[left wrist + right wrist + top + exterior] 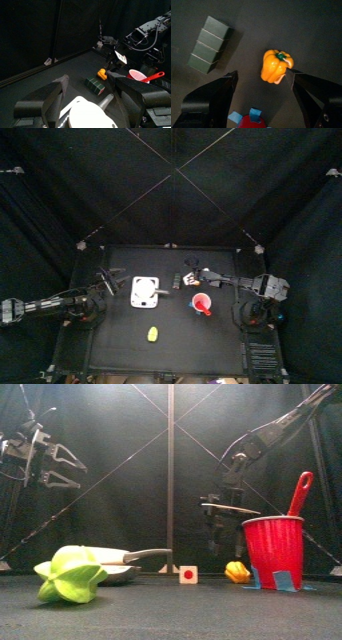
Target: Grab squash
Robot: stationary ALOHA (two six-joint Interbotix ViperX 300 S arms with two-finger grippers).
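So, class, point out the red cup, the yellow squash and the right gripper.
red cup (273, 549), front view, middle of its ribbed wall.
squash (276, 66), right wrist view, middle of its yellow body.
right gripper (263, 80), right wrist view, midway between its open jaws.

Two black jointed arms (60, 305), looped cables, black jaws

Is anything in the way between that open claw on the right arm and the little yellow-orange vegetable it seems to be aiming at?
Nothing visible blocks it. In the right wrist view the right tool hangs open above the squash, which lies on bare table just ahead of its jaws. The dark green block lies off to one side, apart from the squash.
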